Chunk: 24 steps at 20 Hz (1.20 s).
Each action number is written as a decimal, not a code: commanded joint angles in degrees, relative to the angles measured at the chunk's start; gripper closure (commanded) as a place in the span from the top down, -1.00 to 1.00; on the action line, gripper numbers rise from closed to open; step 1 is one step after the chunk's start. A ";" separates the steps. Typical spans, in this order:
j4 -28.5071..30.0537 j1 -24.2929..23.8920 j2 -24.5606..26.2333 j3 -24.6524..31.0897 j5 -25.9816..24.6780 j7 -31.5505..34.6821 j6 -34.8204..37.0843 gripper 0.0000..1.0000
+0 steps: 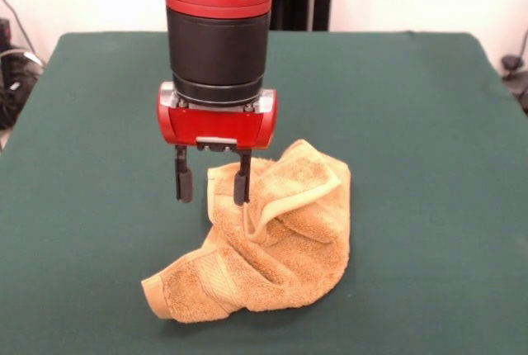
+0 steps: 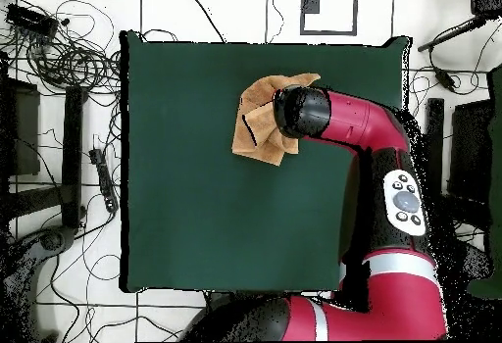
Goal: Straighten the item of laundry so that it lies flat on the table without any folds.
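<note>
I noted that the arm [image 1: 219,8] consisted of glossy red housings joined by a wide black cylindrical section, with small dark screws set into the red shell. Below the black cylinder sat a silver ring, then a boxy red gripper [image 1: 213,175] body with a small grey plate on its lower edge and two slim black fingers [image 1: 183,175]. From overhead I saw a white control panel [image 2: 406,203] with dark round buttons, a white band [image 2: 402,264] around the link, and a black rounded joint cap [image 2: 302,111].
</note>
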 commanded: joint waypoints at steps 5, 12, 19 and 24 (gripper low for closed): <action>6.89 1.20 2.61 5.64 1.39 7.30 -2.16 1.00; 7.79 1.13 1.94 5.56 1.70 7.82 -2.10 1.00; 7.90 0.73 1.71 5.49 2.14 7.80 -1.00 1.00; 8.50 -0.18 0.82 5.38 1.75 6.35 0.12 1.00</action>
